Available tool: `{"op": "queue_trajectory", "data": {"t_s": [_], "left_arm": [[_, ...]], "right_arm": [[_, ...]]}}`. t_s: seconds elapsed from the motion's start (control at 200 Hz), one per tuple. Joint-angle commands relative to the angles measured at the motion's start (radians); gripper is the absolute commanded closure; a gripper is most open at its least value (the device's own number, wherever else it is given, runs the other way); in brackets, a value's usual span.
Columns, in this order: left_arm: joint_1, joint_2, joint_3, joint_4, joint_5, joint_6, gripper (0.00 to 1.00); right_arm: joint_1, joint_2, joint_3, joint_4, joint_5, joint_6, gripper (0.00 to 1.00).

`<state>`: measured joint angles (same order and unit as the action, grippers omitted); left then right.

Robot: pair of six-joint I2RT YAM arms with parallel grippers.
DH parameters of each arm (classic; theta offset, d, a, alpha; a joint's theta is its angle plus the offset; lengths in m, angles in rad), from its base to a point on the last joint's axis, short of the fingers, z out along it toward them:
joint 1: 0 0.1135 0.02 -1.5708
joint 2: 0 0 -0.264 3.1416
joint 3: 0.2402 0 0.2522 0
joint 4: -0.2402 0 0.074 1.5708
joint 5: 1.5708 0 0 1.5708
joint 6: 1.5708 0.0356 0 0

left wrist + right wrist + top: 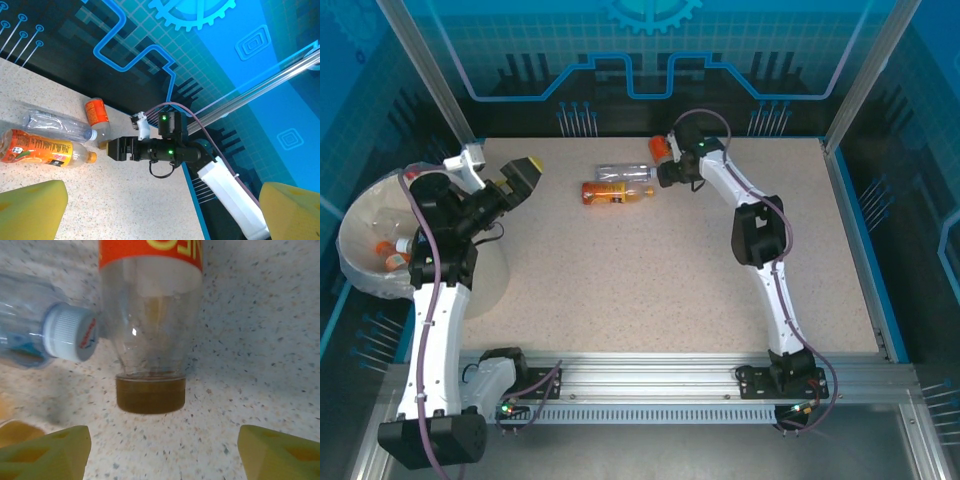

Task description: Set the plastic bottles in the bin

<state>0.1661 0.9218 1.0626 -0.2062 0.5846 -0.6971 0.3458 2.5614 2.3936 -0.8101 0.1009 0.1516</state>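
Speckled tabletop [670, 270] — bottle [150, 340] before right tool [162, 450]

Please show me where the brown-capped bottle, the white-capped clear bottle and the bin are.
brown-capped bottle [150, 330]: right wrist view, on the clear body below its orange label.
white-capped clear bottle [67, 337]: right wrist view, on its white cap.
bin [365, 280]: top external view, on its white rim.

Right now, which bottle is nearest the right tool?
The brown-capped bottle with the orange label, straight ahead of the right tool; the white-capped clear bottle lies off-centre.
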Motion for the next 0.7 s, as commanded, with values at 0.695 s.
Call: {"op": "queue_trajectory", "data": {"t_s": [0.695], "left_arm": [[-0.01, 0.049, -0.087, 0.03, -0.028, 0.068, 0.01]], "right_arm": [[-0.014, 0.2, 0.301, -0.053, -0.048, -0.018, 0.35]]}}
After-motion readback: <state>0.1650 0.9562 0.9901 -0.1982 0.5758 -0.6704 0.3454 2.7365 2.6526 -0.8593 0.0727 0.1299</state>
